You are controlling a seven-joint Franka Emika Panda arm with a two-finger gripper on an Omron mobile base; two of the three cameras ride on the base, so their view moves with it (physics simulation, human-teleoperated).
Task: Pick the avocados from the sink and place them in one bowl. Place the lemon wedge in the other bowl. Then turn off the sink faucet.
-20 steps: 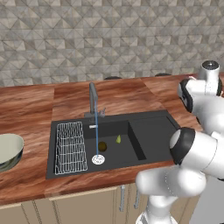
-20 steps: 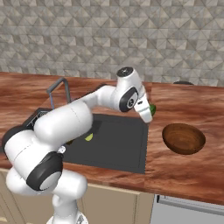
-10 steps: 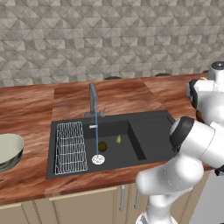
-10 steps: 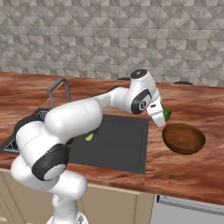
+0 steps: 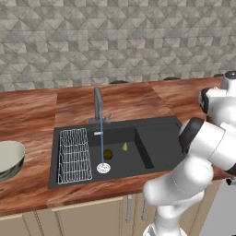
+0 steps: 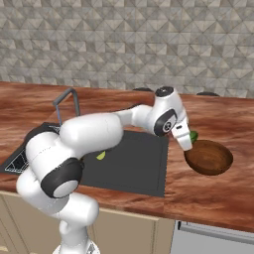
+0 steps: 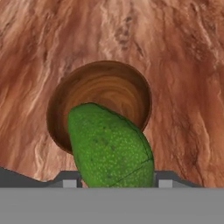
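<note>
Wooden bench [image 6: 218,193], reddish-brown grain, runs under everything, below the jaws. White arm [image 6: 99,131] reaches from the base out over the bench to the jaws. Dark grey sink [image 5: 152,143] sits just beside the jaws, set into the bench, with a white wire rack [image 5: 73,154] in its far basin. Pale grey-green bowl [image 5: 9,159] stands on the bench far beyond the sink, well apart from the jaws. Brown wooden bowl [image 7: 109,94] sits directly under and just ahead of the jaws; nothing inside it. Faucet [image 5: 98,103] stands at the sink's back rim, a thin stream of water [image 5: 102,143] running down to the silver drain [image 5: 103,168]. Gripper [image 6: 189,141] hangs above the near rim of the wooden bowl, jaws clamped on the bright green avocado [image 7: 111,146], which fills the gap between them. Dark olive avocado [image 5: 108,153] lies in the sink near the drain, far from the jaws. Lemon wedge [image 5: 124,146] lies just beside it.
</note>
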